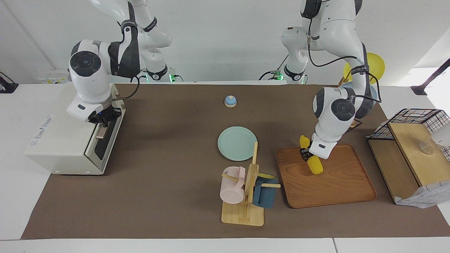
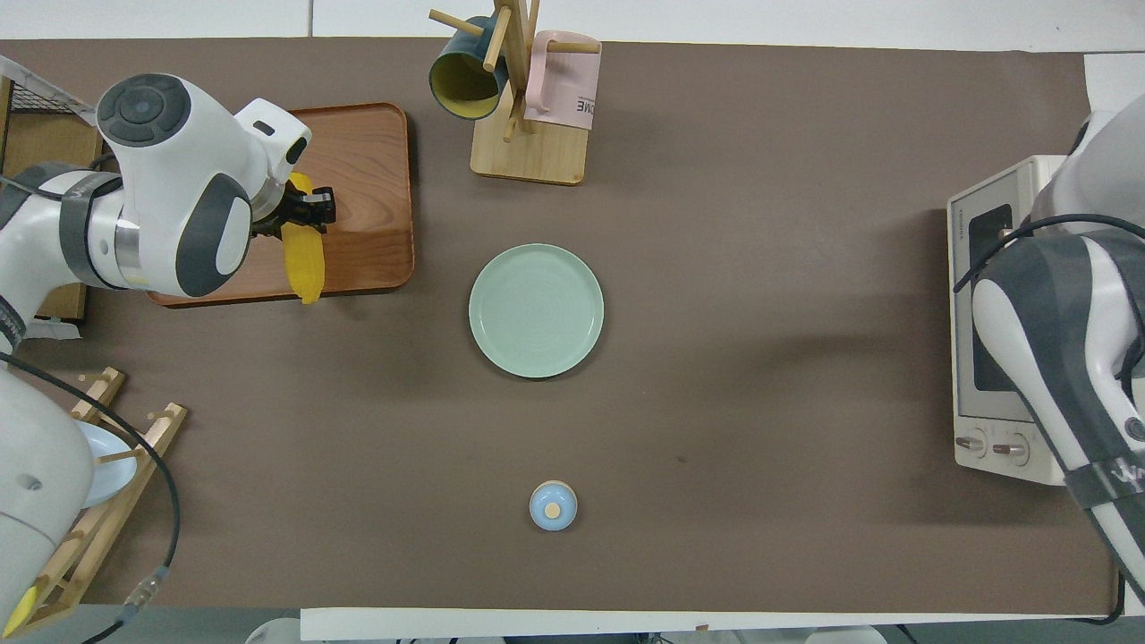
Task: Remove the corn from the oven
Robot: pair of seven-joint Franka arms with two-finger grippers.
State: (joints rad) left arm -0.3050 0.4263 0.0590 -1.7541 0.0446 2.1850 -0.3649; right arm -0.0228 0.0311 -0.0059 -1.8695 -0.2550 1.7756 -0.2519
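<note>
Corn (image 1: 313,160) over wooden tray (image 1: 337,189)

Bright yellow corn (image 1: 312,161), smooth and long, tilted over a brown wooden tray (image 1: 337,189) at the left arm's end of the table. Boxy cream-white oven (image 1: 66,135) with a dark glass door, well apart, at the right arm's end.
</note>
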